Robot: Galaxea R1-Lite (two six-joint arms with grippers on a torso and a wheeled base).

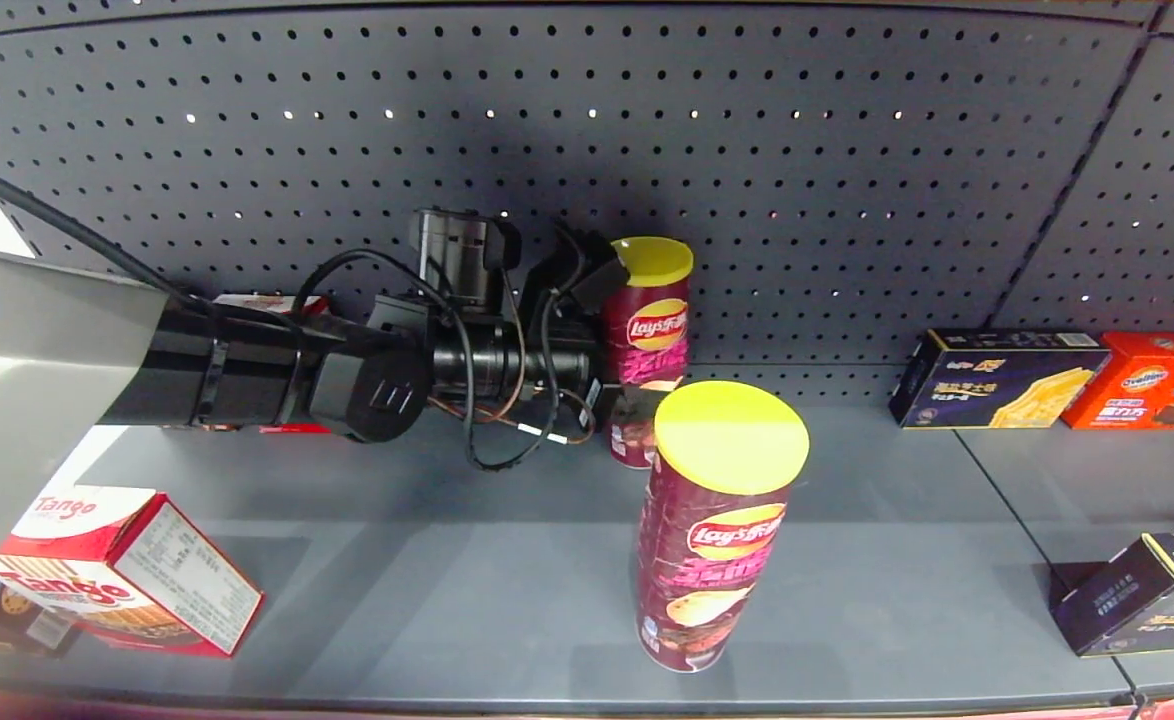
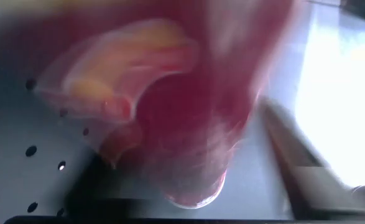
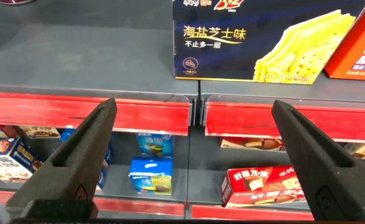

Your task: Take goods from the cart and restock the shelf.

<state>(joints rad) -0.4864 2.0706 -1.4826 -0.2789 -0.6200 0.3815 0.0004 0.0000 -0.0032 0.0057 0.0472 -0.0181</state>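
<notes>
A maroon chip can with a yellow lid point(image 1: 649, 330) stands upright at the back of the grey shelf point(image 1: 447, 580), close to the pegboard. My left gripper point(image 1: 615, 345) comes in from the left and is opening at the can's side, one finger high and one low. In the left wrist view the can point(image 2: 182, 124) shows as a close red blur. A second, identical chip can point(image 1: 712, 520) stands upright nearer the front edge, free of the gripper. My right gripper point(image 3: 198, 186) hangs open with nothing between its fingers, facing the shelf's red front rail point(image 3: 138, 115).
A red and white wafer box point(image 1: 127, 570) lies at the front left. A dark blue cracker box point(image 1: 997, 378) and an orange box point(image 1: 1152, 380) sit at the back right, with another dark box point(image 1: 1147, 590) at the front right. The lower shelf holds several boxes point(image 3: 151, 174).
</notes>
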